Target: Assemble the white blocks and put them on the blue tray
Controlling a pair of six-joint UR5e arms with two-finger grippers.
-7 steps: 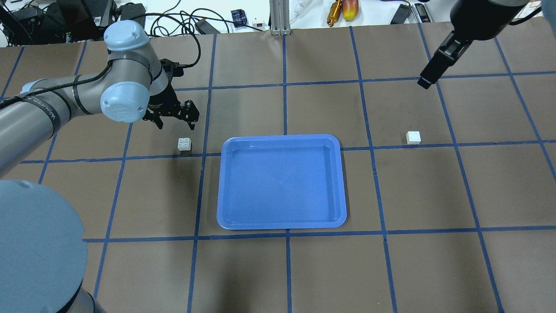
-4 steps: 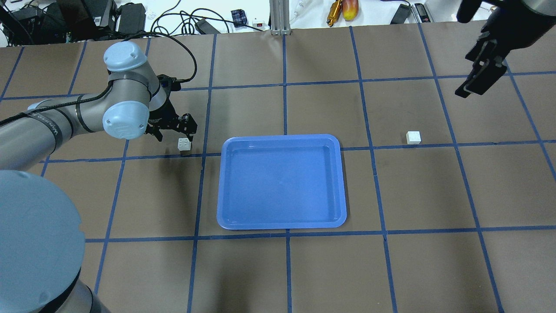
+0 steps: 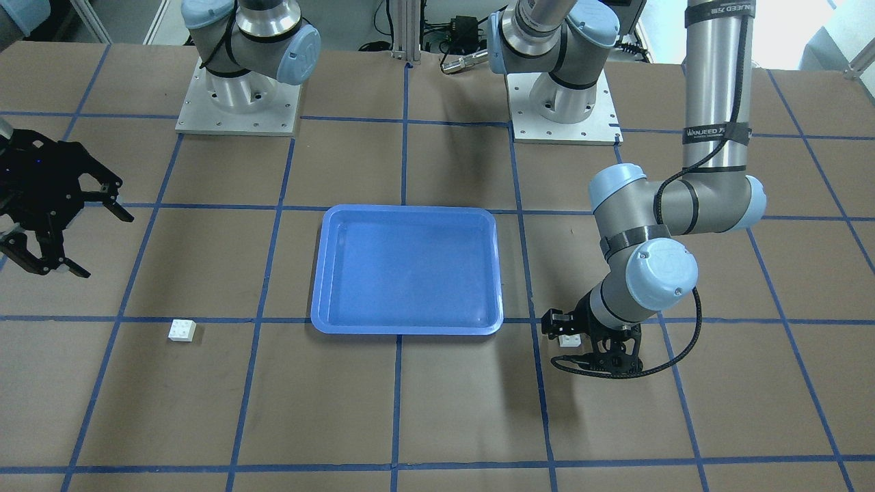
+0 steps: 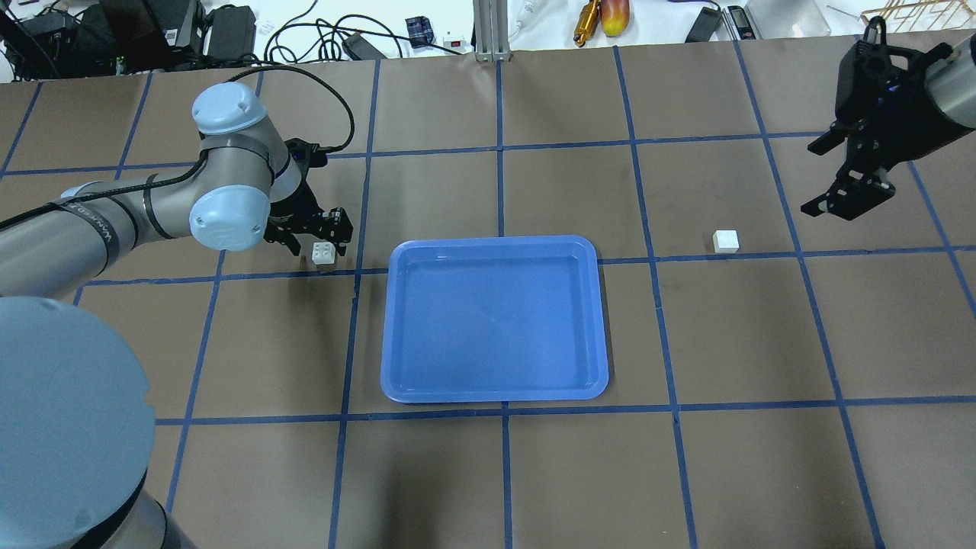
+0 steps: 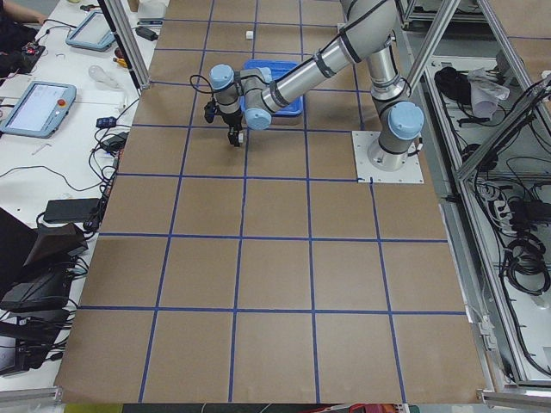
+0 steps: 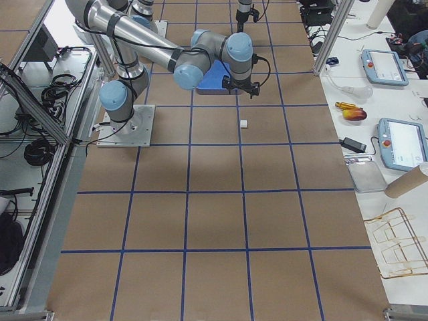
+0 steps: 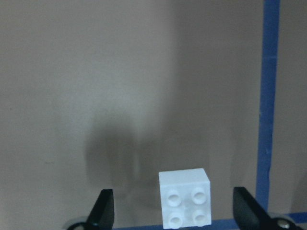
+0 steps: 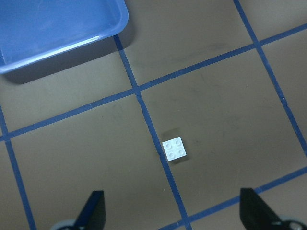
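Checking in from the remote station, going left to right on the overhead feed. The left gripper [image 4: 319,242] is down at table level with its jaws spread wide around the first small white square plastic block with four studs on top [image 4: 324,254]. On the left wrist cam that block [image 7: 184,196] sits upright on the brown paper-covered table with the blue tape grid [image 4: 488,473], between the two black fingers [image 7: 104,208]. There's a clear gap on both sides, so nothing is touching it, and it's a bit closer to the finger on that view's right, near a blue tape line. Just to the right of that block is the big shallow blue plastic tray with rounded corners and a raised rim [image 4: 496,320]. It's lying flat in the middle of the table, close to the block but not touching it. Further right, well clear of the tray, the second small white studded plastic block [image 4: 726,241] sits on its own just above a tape line. On the right wrist cam it's hugging one tape line, studs up. The right gripper [image 8: 173,211] hangs above the table at the far right, jaws wide apart and holding nothing. That second block is well apart from its fingers [image 8: 95,206], roughly centred between them in the wrist view.
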